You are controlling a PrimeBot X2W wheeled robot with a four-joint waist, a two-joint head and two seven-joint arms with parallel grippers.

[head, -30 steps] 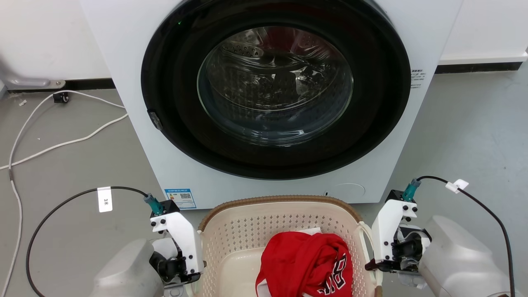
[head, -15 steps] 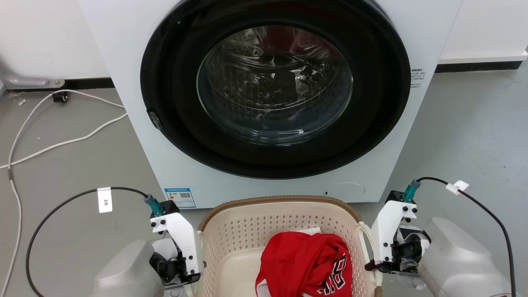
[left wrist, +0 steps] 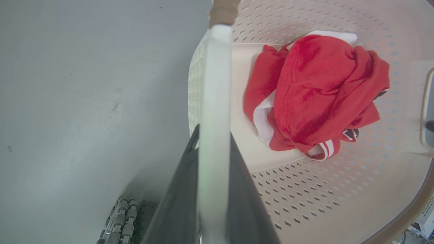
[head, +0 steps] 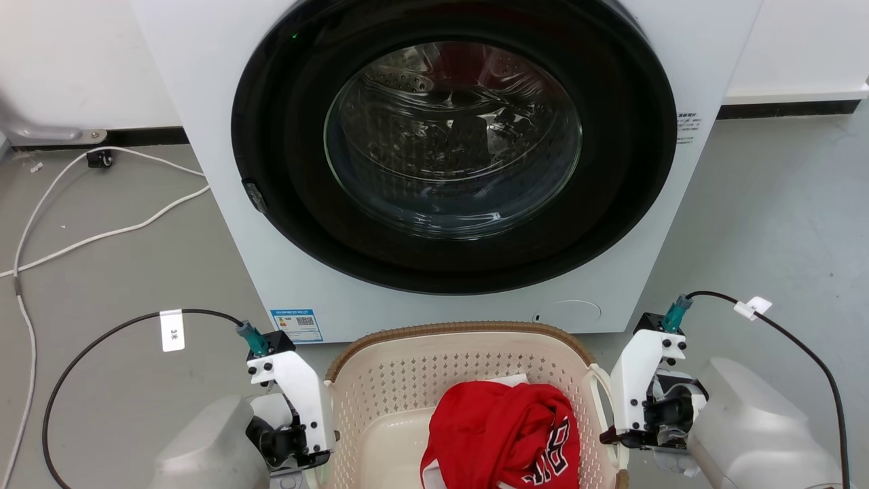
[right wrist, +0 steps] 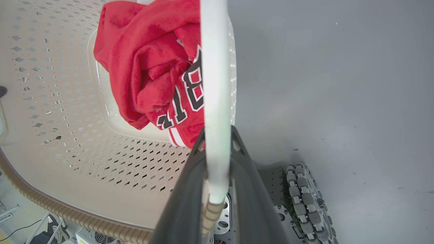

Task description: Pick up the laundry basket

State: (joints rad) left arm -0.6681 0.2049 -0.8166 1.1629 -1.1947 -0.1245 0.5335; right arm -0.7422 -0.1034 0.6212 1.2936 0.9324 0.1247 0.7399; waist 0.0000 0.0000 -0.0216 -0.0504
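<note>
Cream perforated plastic laundry basket (head: 407, 380), brown woven-look rim (head: 461, 329); left gripper (left wrist: 214, 134), right gripper (right wrist: 217, 130) clamp its white handles (left wrist: 215, 67).

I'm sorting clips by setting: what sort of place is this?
Probably a laundry room: a front-loading washing machine and, before it, a laundry basket holding a red garment.

My laundry basket (head: 407, 380) sits upright at the bottom centre of the head view: cream, perforated walls, brown woven rim (head: 461, 328), white side handles (head: 597, 401).
</note>
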